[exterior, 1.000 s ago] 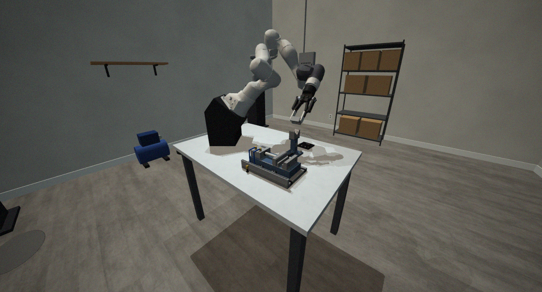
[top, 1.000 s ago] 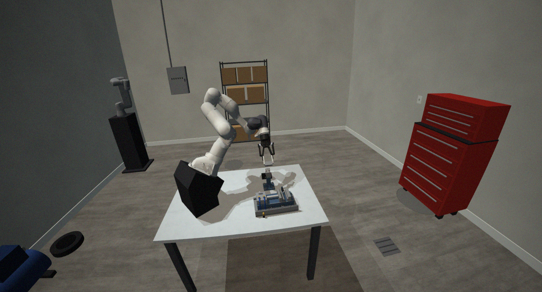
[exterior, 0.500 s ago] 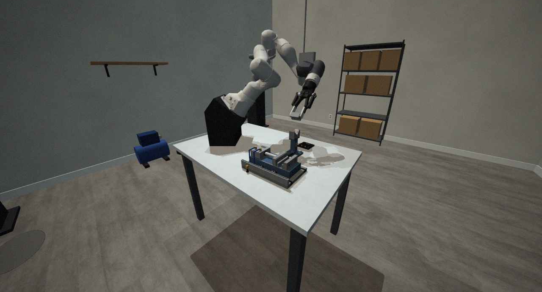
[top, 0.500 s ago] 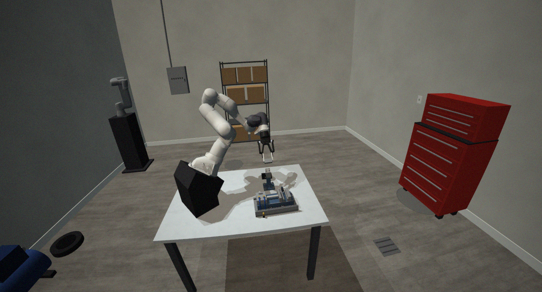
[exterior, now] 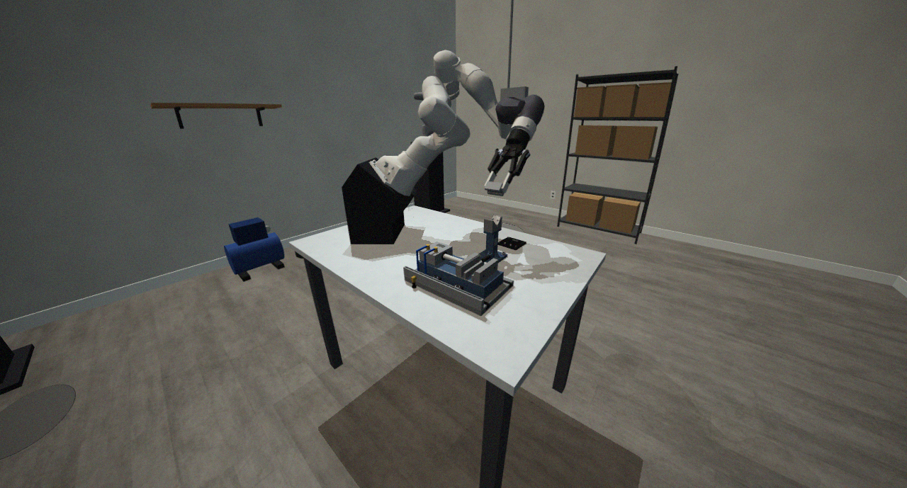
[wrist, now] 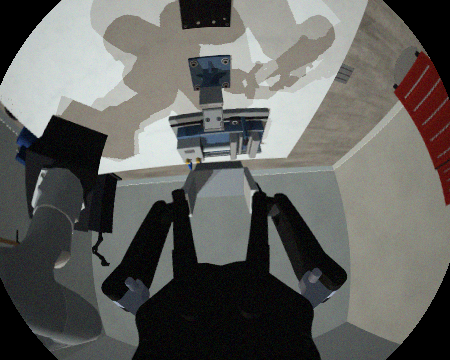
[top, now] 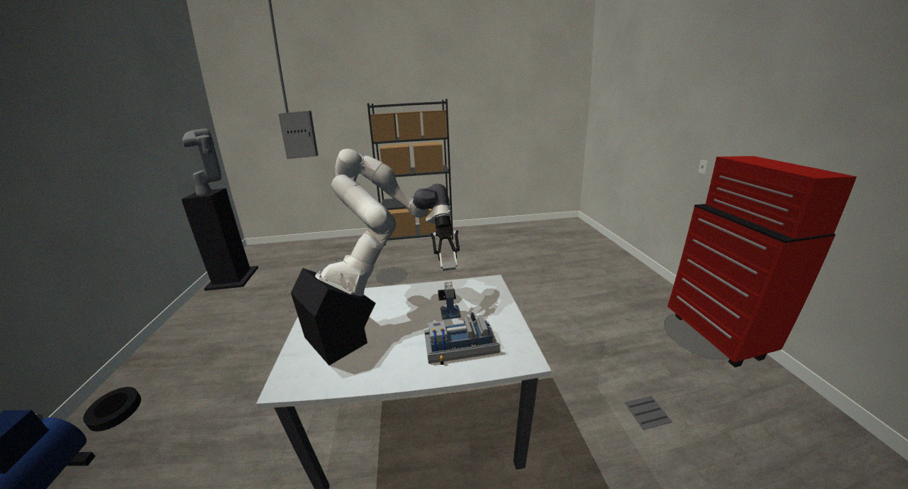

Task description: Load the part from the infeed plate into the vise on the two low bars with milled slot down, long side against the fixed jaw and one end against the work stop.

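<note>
The gripper (exterior: 501,188) hangs in the air above the far side of the table (exterior: 545,324), its fingers clamped on the grey part (wrist: 220,182). Below it stands the V-block (exterior: 492,227), with the vise (exterior: 458,270) just beside it and the dark infeed plate (wrist: 205,7) lying bare beyond.

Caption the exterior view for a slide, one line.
Pincer holds the part in the air above the V-block, vise open on the table.
</note>
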Controlling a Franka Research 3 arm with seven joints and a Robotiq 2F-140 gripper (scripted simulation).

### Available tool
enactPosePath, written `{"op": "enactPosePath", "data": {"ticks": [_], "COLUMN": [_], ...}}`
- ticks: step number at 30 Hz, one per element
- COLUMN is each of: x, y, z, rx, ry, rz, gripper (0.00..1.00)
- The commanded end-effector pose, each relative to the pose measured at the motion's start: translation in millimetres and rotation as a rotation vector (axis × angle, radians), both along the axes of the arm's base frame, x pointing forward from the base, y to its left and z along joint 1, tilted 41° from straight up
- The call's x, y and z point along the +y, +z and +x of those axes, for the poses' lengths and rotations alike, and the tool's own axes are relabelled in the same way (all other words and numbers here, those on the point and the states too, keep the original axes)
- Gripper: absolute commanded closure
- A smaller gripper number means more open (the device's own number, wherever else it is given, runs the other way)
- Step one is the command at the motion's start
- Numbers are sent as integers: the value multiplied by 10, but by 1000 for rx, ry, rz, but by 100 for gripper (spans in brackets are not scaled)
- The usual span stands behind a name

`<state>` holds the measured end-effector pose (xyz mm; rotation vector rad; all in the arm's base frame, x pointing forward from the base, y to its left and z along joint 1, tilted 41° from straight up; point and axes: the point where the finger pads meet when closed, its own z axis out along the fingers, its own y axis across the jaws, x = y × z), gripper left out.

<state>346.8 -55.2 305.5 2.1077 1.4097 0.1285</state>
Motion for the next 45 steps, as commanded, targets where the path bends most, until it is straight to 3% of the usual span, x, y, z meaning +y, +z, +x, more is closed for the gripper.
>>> {"op": "enactPosePath", "data": {"ticks": [1, 45], "x": [-21, -55], "y": [29, 112], "z": [-50, -113], "rx": [15, 15], "ry": [12, 12], "rz": [-10, -10], "gripper": [100, 100]}}
